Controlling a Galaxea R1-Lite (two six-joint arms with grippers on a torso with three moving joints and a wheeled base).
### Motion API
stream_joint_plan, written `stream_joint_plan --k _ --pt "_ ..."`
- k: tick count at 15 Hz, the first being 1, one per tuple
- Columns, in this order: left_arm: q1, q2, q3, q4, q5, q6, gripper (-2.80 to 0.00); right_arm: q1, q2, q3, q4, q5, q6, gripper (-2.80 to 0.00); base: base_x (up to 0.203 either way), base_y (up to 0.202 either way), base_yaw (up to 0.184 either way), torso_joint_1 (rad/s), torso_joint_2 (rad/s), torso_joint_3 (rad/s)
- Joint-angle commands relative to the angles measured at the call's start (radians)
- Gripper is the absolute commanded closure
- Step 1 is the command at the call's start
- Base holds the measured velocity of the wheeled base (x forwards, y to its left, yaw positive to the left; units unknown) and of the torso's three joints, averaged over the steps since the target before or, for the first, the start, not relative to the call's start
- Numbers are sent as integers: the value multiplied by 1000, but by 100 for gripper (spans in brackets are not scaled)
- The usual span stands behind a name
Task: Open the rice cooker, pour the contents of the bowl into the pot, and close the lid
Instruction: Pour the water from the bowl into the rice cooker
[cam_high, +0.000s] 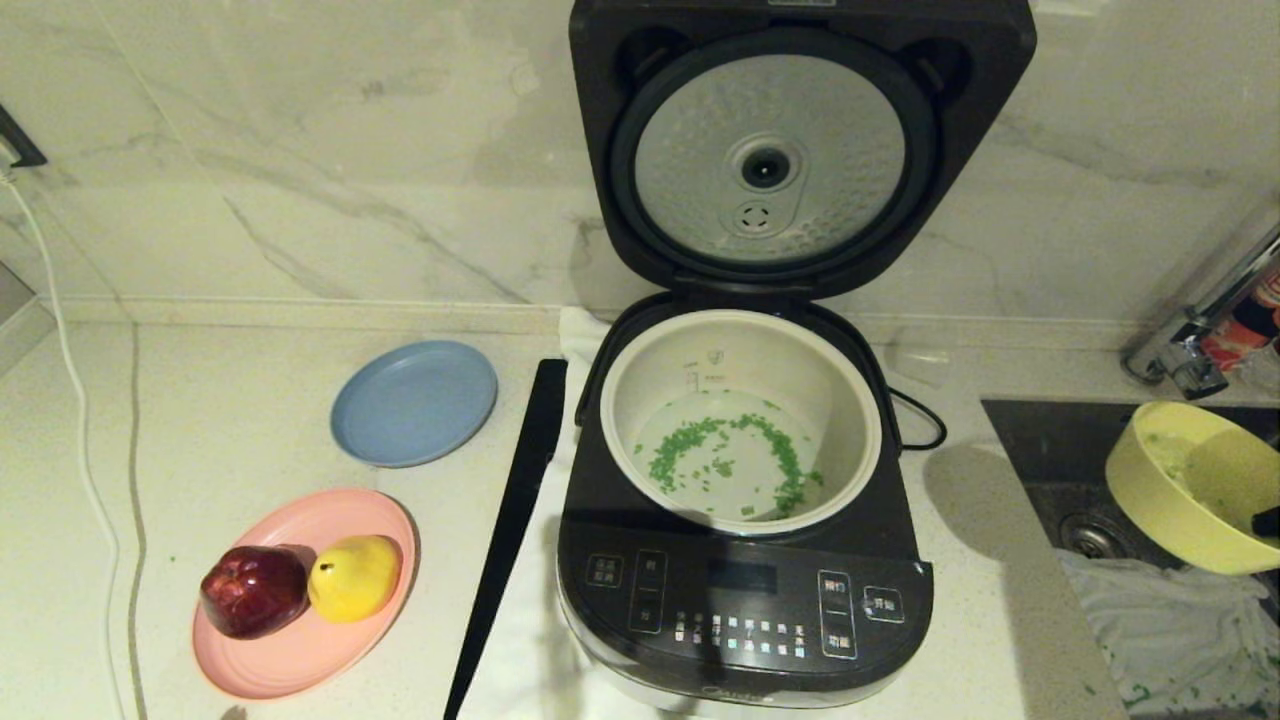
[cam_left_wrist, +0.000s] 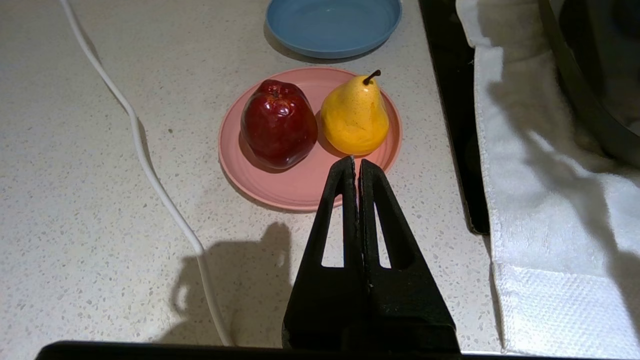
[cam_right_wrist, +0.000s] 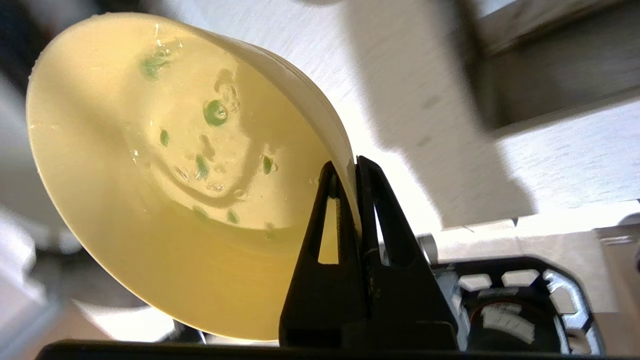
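The rice cooker (cam_high: 745, 610) stands in the middle with its lid (cam_high: 770, 160) swung up, silver underside facing me. Inside, the cream pot (cam_high: 645, 420) holds a ring of green bits (cam_high: 720, 455) in a little water. At the far right, over the sink, the pale-yellow bowl (cam_high: 1160, 490) hangs tilted on its side. My right gripper (cam_right_wrist: 348, 167) is shut on the bowl (cam_right_wrist: 165, 200) rim; a few green bits (cam_right_wrist: 215, 112) and drops cling inside. My left gripper (cam_left_wrist: 357, 161) is shut and empty, high over the counter near the pink plate.
A pink plate (cam_high: 290, 650) with a red apple (cam_high: 253, 590) and yellow pear (cam_high: 355, 577) lies front left, a blue plate (cam_high: 413, 402) behind it. A black strip (cam_high: 510, 520) and white towel (cam_left_wrist: 545, 240) flank the cooker. The sink (cam_high: 1070, 500) holds a cloth (cam_high: 1170, 620); a faucet (cam_high: 1200, 320) stands behind.
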Motion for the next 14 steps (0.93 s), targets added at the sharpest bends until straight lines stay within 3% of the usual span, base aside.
stream_joint_plan --k 1,8,14 --pt "0 -1 8 0 0 1 0 125 -49 -7 15 -8 23 0 0 0 0 0 0 0" --pt "0 -1 9 0 0 1 0 487 -32 -109 13 -159 105 0 0 0 0 0 0 0" --pt "0 -1 9 0 0 1 0 790 103 -291 -31 -343 258 0 0 0 0 0 0 0"
